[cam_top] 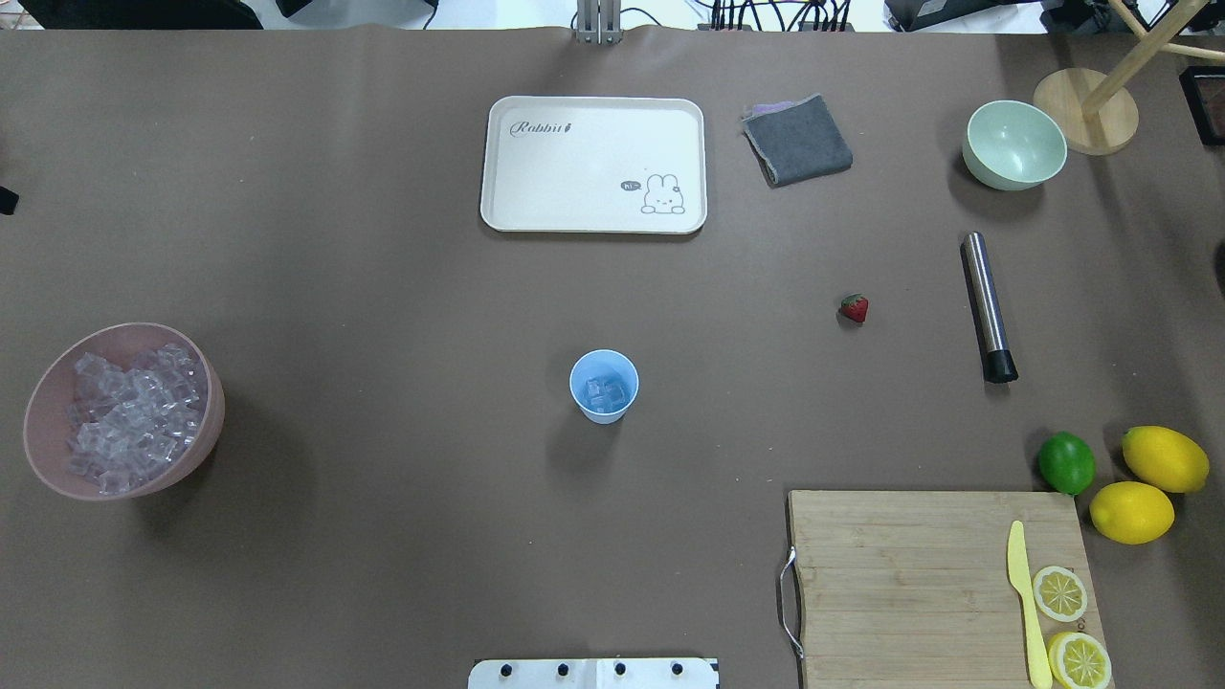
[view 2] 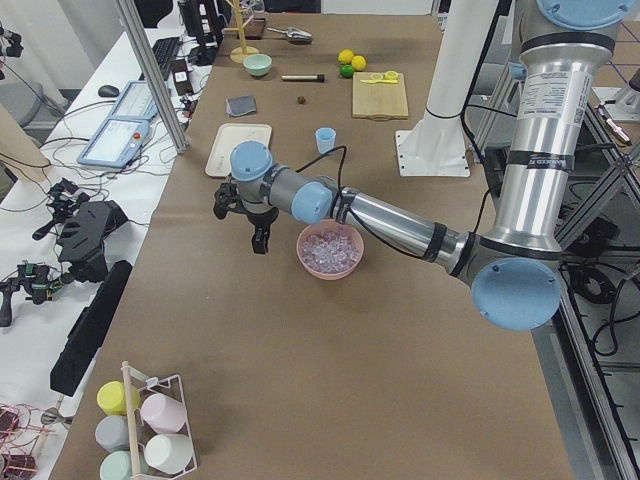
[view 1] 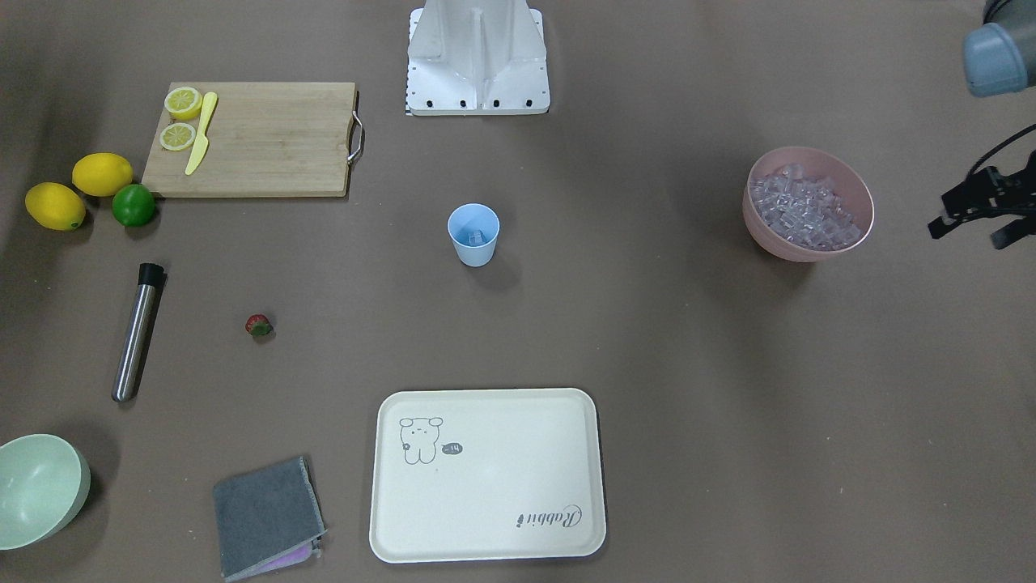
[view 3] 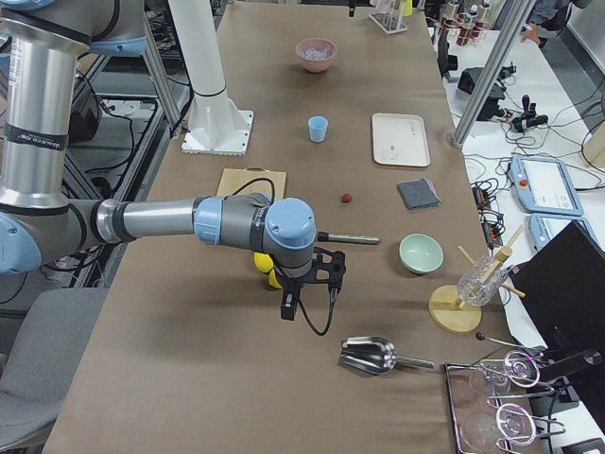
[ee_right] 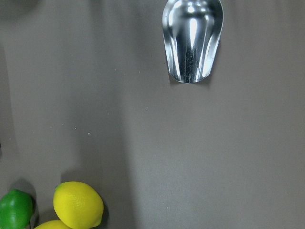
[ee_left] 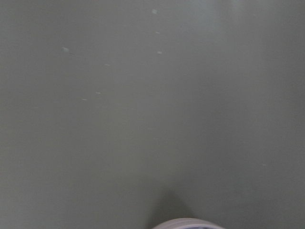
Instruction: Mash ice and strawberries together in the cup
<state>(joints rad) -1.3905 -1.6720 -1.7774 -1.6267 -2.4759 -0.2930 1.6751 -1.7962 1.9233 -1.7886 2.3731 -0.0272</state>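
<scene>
The light blue cup [cam_top: 604, 386] stands upright mid-table with a few ice cubes [cam_top: 605, 391] inside; it also shows in the front-facing view [view 1: 473, 235]. More ice [view 1: 801, 210] fills a pink bowl [view 1: 777, 244]. The small red strawberry [view 1: 259, 325] lies on the table, far from the cup, and shows overhead too [cam_top: 855, 308]. My left gripper [view 1: 969, 235] hangs open and empty just outside the pink bowl. My right gripper [view 3: 310, 301] hovers past the lemons, near a metal scoop [ee_right: 193, 40]; it is open.
A steel muddler [view 1: 135, 332] lies near the strawberry. A cutting board [view 1: 267, 138] holds lemon slices and a yellow knife, with lemons and a lime [view 1: 133, 205] beside it. A cream tray [view 1: 486, 474], grey cloth [view 1: 267, 514] and pale green bowl [view 1: 36, 486] lie along the far edge.
</scene>
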